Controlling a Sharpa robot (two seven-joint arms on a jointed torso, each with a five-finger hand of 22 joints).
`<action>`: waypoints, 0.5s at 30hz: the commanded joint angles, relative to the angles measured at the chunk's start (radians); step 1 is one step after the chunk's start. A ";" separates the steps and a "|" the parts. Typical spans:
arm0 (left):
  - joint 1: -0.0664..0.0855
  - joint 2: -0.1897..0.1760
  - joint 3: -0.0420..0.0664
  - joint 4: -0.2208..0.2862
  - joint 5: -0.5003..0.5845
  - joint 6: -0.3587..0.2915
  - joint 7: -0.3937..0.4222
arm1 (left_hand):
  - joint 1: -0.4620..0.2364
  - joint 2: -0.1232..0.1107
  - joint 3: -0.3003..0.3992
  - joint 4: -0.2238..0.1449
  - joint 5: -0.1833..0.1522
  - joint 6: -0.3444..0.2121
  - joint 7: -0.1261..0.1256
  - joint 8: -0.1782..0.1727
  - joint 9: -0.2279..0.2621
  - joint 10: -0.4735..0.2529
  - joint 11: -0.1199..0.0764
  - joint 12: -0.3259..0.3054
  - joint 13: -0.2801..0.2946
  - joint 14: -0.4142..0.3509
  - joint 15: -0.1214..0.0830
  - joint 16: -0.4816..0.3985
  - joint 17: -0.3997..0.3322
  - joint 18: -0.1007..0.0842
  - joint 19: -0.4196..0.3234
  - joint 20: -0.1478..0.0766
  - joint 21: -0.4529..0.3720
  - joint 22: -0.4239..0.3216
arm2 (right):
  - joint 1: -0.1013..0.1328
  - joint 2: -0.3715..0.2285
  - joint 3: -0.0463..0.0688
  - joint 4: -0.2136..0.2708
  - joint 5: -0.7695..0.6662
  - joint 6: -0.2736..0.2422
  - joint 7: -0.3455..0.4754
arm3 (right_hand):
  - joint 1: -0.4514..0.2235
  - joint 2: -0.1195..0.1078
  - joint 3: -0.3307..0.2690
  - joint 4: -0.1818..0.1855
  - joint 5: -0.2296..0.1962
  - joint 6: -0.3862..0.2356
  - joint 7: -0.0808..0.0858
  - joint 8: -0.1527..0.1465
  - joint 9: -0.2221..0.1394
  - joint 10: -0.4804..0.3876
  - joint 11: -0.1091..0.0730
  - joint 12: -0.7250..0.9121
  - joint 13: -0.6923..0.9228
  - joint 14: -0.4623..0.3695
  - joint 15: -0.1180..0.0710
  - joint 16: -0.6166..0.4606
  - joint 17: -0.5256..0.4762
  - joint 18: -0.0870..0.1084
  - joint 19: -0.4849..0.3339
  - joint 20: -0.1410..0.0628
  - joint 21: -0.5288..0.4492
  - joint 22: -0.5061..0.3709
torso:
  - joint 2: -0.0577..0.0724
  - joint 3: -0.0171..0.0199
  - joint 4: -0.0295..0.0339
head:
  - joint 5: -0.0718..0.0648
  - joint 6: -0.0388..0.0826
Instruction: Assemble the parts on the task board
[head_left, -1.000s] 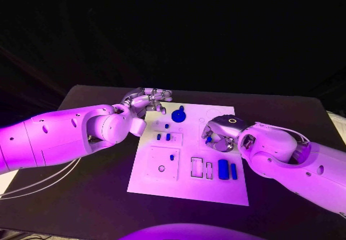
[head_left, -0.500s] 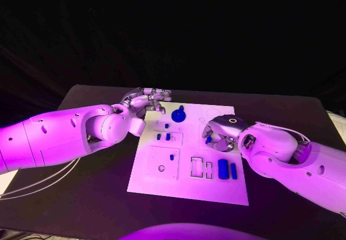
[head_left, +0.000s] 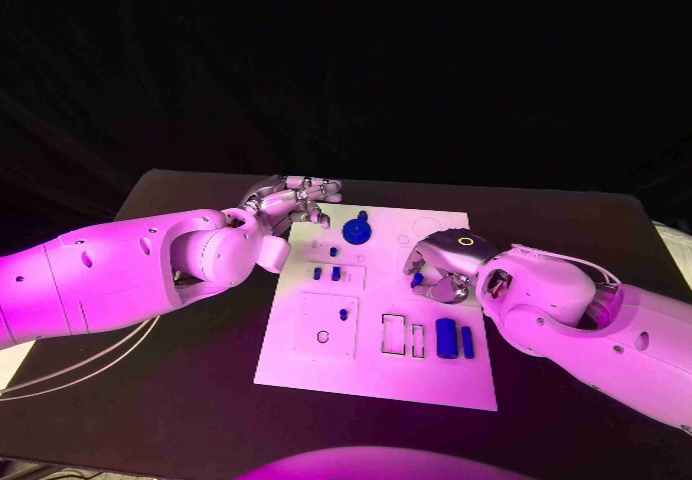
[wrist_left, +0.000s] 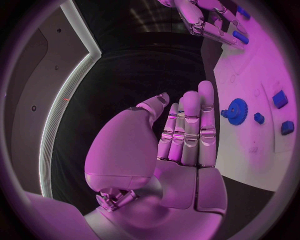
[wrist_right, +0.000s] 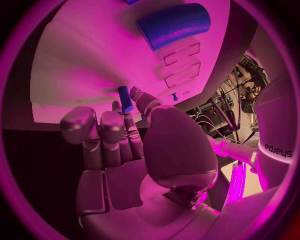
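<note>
The right hand (head_left: 437, 270) pinches a small blue peg (wrist_right: 125, 98) between thumb and fingertips over the task board (head_left: 378, 380), while the left hand (wrist_left: 181, 145), fingers straight and empty, hovers beside the blue gear (wrist_left: 237, 110).

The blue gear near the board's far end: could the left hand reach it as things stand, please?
Probably yes: the left hand hovers open beside the task board, with the blue gear close by and nothing between them.

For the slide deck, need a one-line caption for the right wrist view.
Right hand pinches a small blue part between its fingers above the white task board.
</note>
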 joint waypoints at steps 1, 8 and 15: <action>0.000 0.000 0.000 0.002 -0.005 0.019 0.004 | 0.005 0.004 -0.001 -0.003 0.002 -0.009 -0.002 0.008 -0.002 -0.009 0.001 0.008 0.002 -0.008 0.000 0.007 -0.003 0.011 0.001 0.005 -0.007 -0.002 | -0.001 -0.002 0.000 0.002 -0.013 -0.009 -0.002 | 0.013 0.009 -0.004 0.005 0.001 0.008 0.001 0.003 0.002 0.031 -0.004 0.016 0.005 -0.001 -0.004 -0.001 0.006 0.006 0.003 -0.003 0.002 0.010 | 0.000 -0.0002 0.0006 | 0.000 0.000; 0.000 0.000 0.000 0.001 -0.005 0.020 0.004 | 0.005 0.004 -0.001 -0.003 0.002 -0.009 -0.002 0.008 -0.002 -0.009 0.001 0.008 0.002 -0.008 0.000 0.007 -0.003 0.011 0.001 0.005 -0.007 -0.002 | -0.002 -0.005 0.000 0.004 -0.012 -0.007 -0.003 | 0.025 0.023 0.012 0.006 0.002 0.020 -0.002 0.005 0.004 0.081 -0.013 0.035 0.011 0.007 -0.011 0.022 0.033 0.001 0.016 -0.010 0.025 0.040 | 0.000 0.0000 0.0012 | -0.003 -0.001; 0.000 0.000 0.000 0.001 -0.005 0.020 0.004 | 0.005 0.004 -0.001 -0.003 0.002 -0.009 -0.002 0.008 -0.002 -0.009 0.001 0.008 0.002 -0.008 0.000 0.007 -0.003 0.011 0.001 0.005 -0.007 -0.002 | -0.003 -0.010 0.000 0.006 -0.013 -0.003 -0.007 | 0.033 0.027 0.025 0.003 0.003 0.024 -0.003 0.004 0.004 0.103 -0.018 0.037 0.012 0.009 -0.015 0.030 0.042 -0.002 0.021 -0.014 0.036 0.054 | 0.001 0.0001 0.0011 | -0.004 -0.002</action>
